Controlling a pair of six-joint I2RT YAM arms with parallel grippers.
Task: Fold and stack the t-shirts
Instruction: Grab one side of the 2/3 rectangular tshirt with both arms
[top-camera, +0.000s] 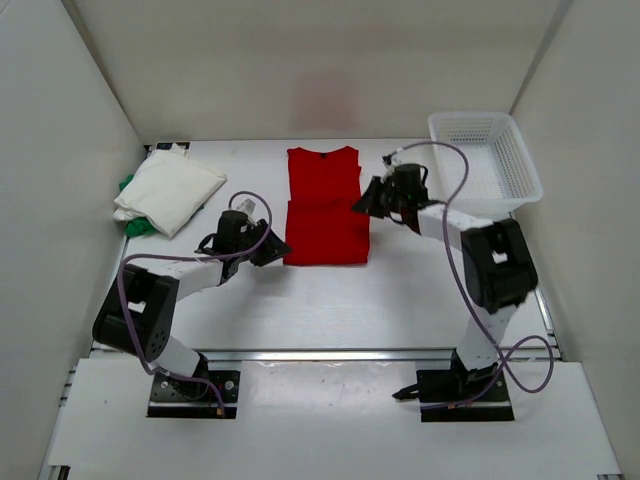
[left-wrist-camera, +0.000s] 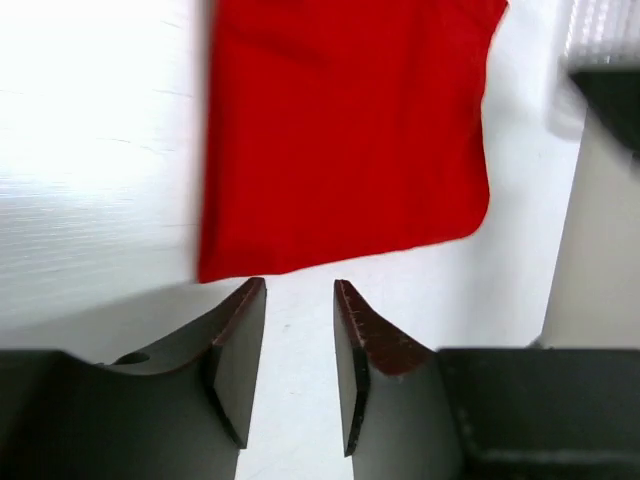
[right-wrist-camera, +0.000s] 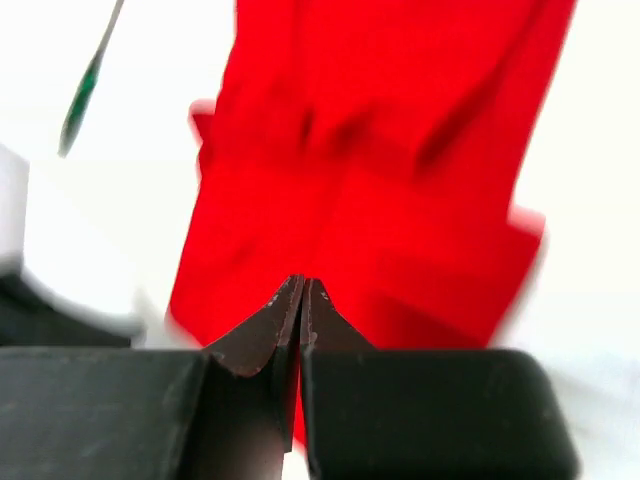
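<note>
Left wrist: left gripper (left-wrist-camera: 300, 284) spread just off the red shirt (left-wrist-camera: 340, 130), right gripper (right-wrist-camera: 300, 282) pressed together; I'd pinch both edges evenly.

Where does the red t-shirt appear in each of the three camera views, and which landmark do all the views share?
Top external: the red t-shirt lies flat at the middle of the white table.
Left wrist: the red t-shirt fills the upper middle, and its lower edge runs near the picture's centre.
Right wrist: the red t-shirt fills the centre, blurred.
Shared landmark: the white table around the shirt.
</note>
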